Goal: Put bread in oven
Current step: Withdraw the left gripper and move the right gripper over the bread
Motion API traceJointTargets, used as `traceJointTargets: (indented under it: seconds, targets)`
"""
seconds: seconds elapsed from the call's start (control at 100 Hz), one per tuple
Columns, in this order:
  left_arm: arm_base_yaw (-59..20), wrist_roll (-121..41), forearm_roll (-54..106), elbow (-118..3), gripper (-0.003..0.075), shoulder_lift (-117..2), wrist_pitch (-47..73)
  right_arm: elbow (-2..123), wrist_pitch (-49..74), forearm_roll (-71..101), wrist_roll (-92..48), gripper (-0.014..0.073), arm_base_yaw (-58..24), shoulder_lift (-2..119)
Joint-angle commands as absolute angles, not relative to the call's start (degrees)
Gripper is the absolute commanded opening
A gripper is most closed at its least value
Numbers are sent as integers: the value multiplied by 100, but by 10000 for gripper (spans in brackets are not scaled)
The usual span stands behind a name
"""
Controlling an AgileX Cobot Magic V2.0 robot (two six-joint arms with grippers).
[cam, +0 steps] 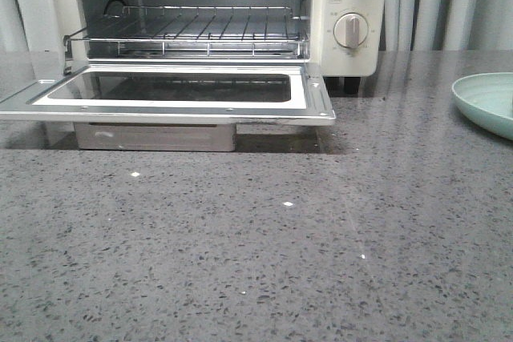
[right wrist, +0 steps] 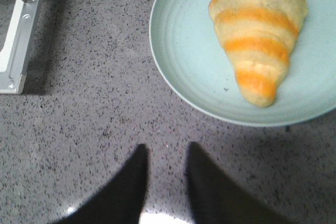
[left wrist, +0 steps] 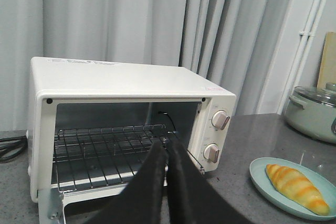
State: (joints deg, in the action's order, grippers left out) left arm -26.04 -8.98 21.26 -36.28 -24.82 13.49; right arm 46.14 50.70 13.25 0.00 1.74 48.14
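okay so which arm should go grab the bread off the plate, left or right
The right. Its gripper hangs open well above the counter short of the plate, with the bread still some way ahead. The left gripper is shut and faces the open oven, with the plate off to its side.
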Motion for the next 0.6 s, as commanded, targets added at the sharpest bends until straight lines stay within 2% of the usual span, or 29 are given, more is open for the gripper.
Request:
traceJointTargets:
  seconds: [0.0, 0.05, 0.09, 0.35, 0.59]
  targets:
    - [-2577, -864, 2142, -3819, -22, -2496, 1097, 5119, 4914, 1378, -129, 481, 158, 5179]
    - [-2577, -864, 2142, -3819, -22, -2496, 1126, 5329, 4938, 1378, -129, 561, 158, 5432]
    - [-2577, -864, 2142, -3819, -22, -2496, 1136, 5462, 4967, 1341, -129, 585, 158, 5660]
    - [-2577, -864, 2133, -3819, -22, -2496, 1160, 6482, 5431, 880, -129, 505, 158, 6959]
    - [-2577, -864, 2133, -3819, -22, -2496, 1284, 7090, 5471, 146, -129, 497, 158, 7554]
